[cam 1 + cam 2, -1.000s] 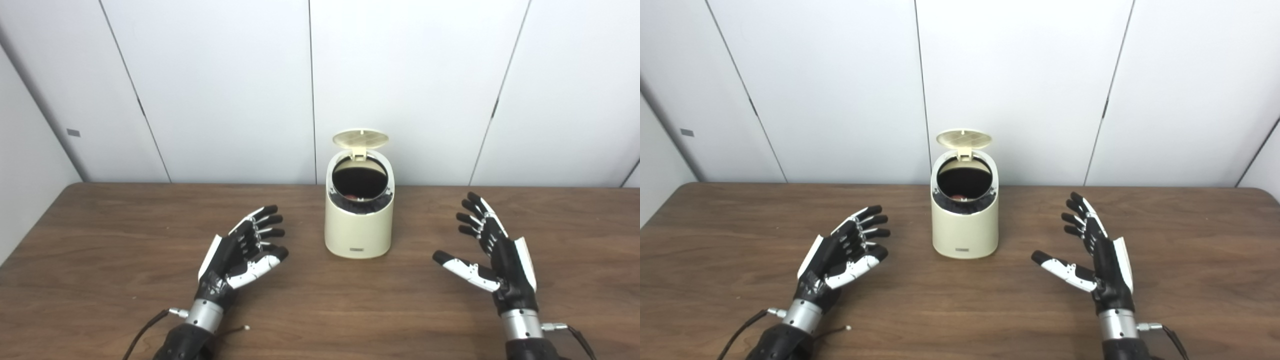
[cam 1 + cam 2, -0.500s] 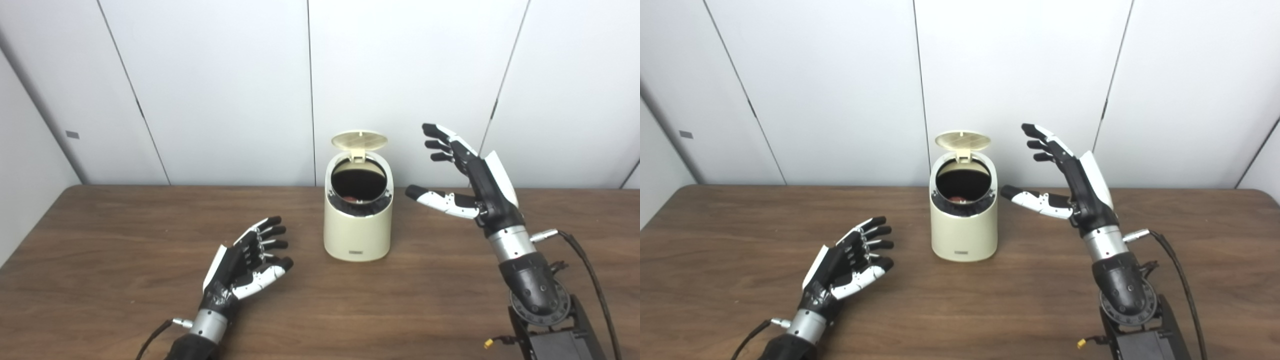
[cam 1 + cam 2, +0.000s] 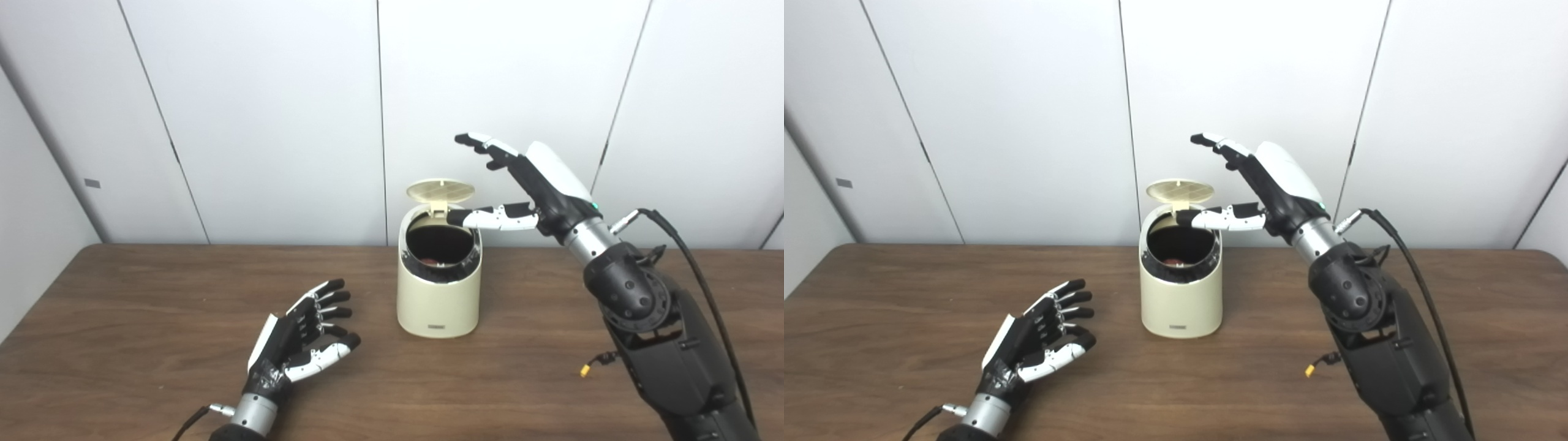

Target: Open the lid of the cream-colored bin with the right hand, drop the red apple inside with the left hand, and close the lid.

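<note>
At about 7 o'clock above the brown tabletop (image 3: 122, 318), the left robot hand (image 3: 299, 337) hovers low with its palm turned inward, fingers spread and holding nothing. It hovers well apart from the bin, off to the bin's 8 o'clock.

In the middle stands the cream-colored bin (image 3: 438, 294), upright on the wood near the back edge. Its lid (image 3: 440, 190) is tipped up and back on the hinge at the bin's 12 o'clock, so the round dark mouth is open toward me. Down inside, at the near rim of the opening, a sliver of the red apple (image 3: 430, 261) shows; most of it is hidden by the bin wall.

At 2 o'clock from the bin, the right robot hand (image 3: 527, 184) is raised in the air, fingers apart and gripping nothing. Its fingers (image 3: 484, 144) reach above the raised lid without touching it, while the thumb (image 3: 484, 217) points across toward the hinge side, just beside the lid's right edge. I cannot tell whether the thumb tip touches the bin rim. The right arm (image 3: 661, 343) rises from the lower right corner.
</note>
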Action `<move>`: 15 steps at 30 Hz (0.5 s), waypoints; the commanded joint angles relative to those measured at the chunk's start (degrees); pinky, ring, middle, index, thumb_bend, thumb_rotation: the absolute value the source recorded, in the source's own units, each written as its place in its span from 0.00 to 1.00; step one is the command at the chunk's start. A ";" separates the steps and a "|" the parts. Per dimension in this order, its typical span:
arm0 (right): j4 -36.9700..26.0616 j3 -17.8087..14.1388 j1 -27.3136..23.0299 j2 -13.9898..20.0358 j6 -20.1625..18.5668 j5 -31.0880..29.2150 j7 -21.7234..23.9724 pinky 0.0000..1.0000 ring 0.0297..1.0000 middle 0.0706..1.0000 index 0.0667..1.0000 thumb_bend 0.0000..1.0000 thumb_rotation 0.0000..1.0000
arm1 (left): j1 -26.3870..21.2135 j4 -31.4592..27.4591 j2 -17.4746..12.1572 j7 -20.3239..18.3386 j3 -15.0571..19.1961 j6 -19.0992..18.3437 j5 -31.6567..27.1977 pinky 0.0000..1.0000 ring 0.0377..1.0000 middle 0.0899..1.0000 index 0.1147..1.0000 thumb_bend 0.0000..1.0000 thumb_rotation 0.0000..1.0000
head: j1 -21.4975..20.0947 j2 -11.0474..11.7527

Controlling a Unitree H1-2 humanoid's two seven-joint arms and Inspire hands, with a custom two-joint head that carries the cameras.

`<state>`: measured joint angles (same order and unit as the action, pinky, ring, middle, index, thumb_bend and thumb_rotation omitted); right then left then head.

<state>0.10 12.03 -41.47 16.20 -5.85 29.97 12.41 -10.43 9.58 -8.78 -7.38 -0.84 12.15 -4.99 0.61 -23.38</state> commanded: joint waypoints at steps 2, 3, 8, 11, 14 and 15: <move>-0.60 0.69 -4.41 0.63 -0.38 2.15 0.30 0.77 0.89 0.89 0.87 0.67 0.63 | -0.52 0.11 0.13 0.06 0.33 1.96 0.59 0.60 0.74 0.80 0.84 0.68 0.15 | 0.02 -0.01; -0.45 1.11 -4.81 0.71 -0.66 2.71 0.72 0.76 0.89 0.88 0.86 0.68 0.63 | -0.51 0.04 0.19 -0.10 0.44 1.93 0.29 0.60 0.74 0.80 0.84 0.69 0.16 | 0.10 -0.04; 1.18 2.74 -5.94 1.43 2.26 4.40 0.69 0.76 0.90 0.85 0.82 0.68 0.58 | -0.48 -0.47 0.43 -0.37 0.76 1.45 -0.03 0.60 0.74 0.80 0.85 0.68 0.14 | 0.16 -0.16; 1.98 3.90 -6.27 2.36 4.02 6.36 0.31 0.78 0.92 0.83 0.78 0.69 0.59 | -0.51 -0.82 0.58 -0.10 0.79 1.16 0.46 0.60 0.74 0.80 0.84 0.67 0.13 | 0.22 -0.26; 2.99 5.79 -6.53 4.07 7.99 10.60 -1.66 0.81 0.92 0.78 0.75 0.73 0.61 | -0.60 -0.85 0.72 -0.48 0.90 0.94 -0.29 0.60 0.73 0.80 0.85 0.68 0.13 | 0.30 -0.34; 3.11 6.49 -6.52 4.70 9.23 12.41 -2.39 0.82 0.92 0.78 0.75 0.74 0.61 | -0.65 -0.81 0.73 -0.42 0.89 1.08 -0.10 0.60 0.73 0.80 0.85 0.68 0.13 | 0.41 -0.41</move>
<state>4.34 18.77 -44.46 19.52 0.83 40.65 12.74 -10.48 9.55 -8.27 -7.57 -0.20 12.14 -4.62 0.88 -23.64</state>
